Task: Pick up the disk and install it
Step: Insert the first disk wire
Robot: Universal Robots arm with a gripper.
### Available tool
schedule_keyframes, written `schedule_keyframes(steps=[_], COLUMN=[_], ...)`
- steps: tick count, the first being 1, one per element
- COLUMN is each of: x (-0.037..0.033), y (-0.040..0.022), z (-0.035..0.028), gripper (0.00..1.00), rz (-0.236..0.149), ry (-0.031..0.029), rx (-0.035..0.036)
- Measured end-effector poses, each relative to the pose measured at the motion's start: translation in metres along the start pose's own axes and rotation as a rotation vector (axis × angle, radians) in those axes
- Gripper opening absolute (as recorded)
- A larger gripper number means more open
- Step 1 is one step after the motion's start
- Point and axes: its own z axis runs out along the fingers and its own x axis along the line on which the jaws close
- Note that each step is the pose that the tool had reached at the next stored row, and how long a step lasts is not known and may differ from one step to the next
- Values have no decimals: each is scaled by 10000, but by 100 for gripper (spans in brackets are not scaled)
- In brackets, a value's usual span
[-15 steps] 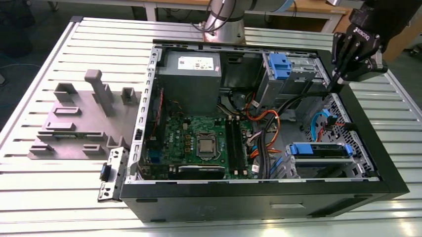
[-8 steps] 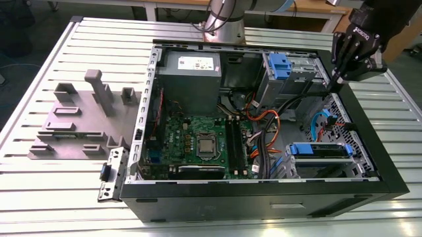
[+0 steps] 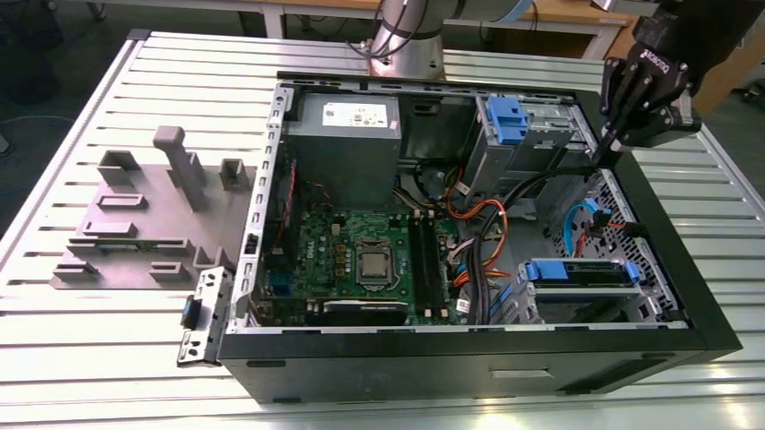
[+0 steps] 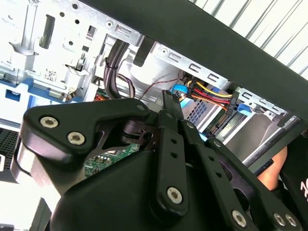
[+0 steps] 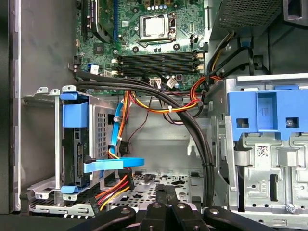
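Tool empty above the case, disk in its cage

The tool (image 3: 606,154) hung over the far right rim of the open computer case (image 3: 478,358) in the exterior view, its fingers pressed together and pinching nothing. The disk (image 3: 582,272) lay well apart from it, inside the metal cage (image 3: 526,305) at the near right corner of the case, blue rails showing. In the first wrist view a flat blue cable (image 5: 115,164) and coloured wires lay loose beside the cage. The install looked largely done; full seating could not be judged. The case stood on a slatted surface (image 3: 96,358).
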Motion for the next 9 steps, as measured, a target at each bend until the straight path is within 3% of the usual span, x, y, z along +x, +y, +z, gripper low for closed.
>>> schedule_keyframes(steps=[9], x=[30], y=[-1], z=[4], gripper=[11], rz=[0], ry=[1], rx=[0])
